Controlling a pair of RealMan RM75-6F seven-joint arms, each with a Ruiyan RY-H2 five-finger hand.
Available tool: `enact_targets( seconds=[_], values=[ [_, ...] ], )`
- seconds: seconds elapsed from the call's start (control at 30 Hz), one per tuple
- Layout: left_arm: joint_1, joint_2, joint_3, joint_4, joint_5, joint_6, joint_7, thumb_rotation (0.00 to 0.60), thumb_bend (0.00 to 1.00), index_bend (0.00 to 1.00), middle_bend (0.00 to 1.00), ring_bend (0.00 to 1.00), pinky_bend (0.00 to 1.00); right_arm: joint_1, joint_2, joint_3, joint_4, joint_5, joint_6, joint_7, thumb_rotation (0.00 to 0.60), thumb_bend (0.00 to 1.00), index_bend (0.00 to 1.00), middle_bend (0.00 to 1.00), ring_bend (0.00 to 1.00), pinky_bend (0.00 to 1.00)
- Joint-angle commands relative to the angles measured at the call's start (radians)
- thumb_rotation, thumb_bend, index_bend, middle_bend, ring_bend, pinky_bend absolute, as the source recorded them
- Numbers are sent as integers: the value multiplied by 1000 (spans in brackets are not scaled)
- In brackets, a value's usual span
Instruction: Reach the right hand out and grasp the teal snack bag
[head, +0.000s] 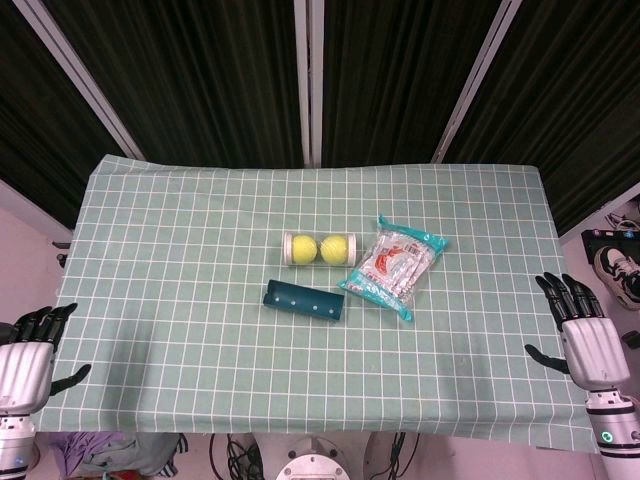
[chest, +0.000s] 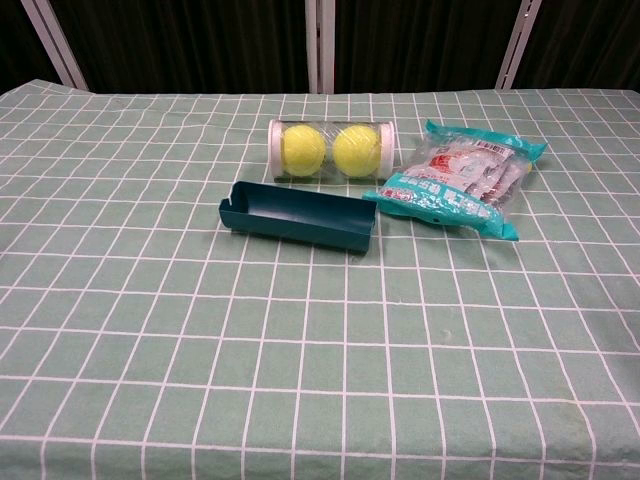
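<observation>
The teal snack bag (head: 395, 264) lies flat near the middle of the checked cloth, clear in front with red and white print; the chest view shows the teal snack bag (chest: 460, 178) at the right rear. My right hand (head: 585, 335) hovers at the table's right edge, fingers spread and holding nothing, well to the right of the bag and nearer to me. My left hand (head: 30, 350) hangs off the left front corner, fingers apart and empty. Neither hand appears in the chest view.
A clear tube with two yellow tennis balls (head: 320, 249) lies just left of the bag. A dark teal open tray (head: 303, 301) sits in front of the tube. Green checked cloth (head: 180, 250) covers the table. Shoes (head: 615, 262) rest on the floor at right.
</observation>
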Motion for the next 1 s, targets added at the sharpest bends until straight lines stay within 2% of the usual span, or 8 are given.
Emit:
enact_targets(
  seconds=[0.03,0.3,0.4,0.53,0.73,0.83,1.0],
  values=[
    [0,-2,0,2,-2,-4,2,582,94,134,189,140,175,4,0,1,0,-2,-4,-1,600,2,0,67,0,100],
    [4,0,-2,-6,-4,-2,13,581,94,134,189,140,175,41,2,3,-2,-19,-48,0,600,2,0,66,0,100],
    [8,-2,-3,-11,-4,3,14,580,94,134,189,140,175,100,6,12,-7,-39,-119,-7,600,2,0,66,0,100],
    [13,-9,-2,-12,2,12,15,582,95,135,189,140,175,232,-9,55,-5,-16,-292,-24,600,2,0,63,0,99],
    [27,-14,6,-14,-6,14,14,582,94,135,189,140,175,423,-142,116,103,63,-528,-71,600,2,0,50,0,98],
    [36,-14,8,-12,-20,11,9,582,95,135,189,140,175,492,-230,125,192,104,-614,-103,600,1,0,48,0,85],
    [49,-12,12,-8,-40,7,-3,582,94,134,189,140,175,551,-313,118,286,156,-699,-115,600,1,0,36,0,65]
  ],
)
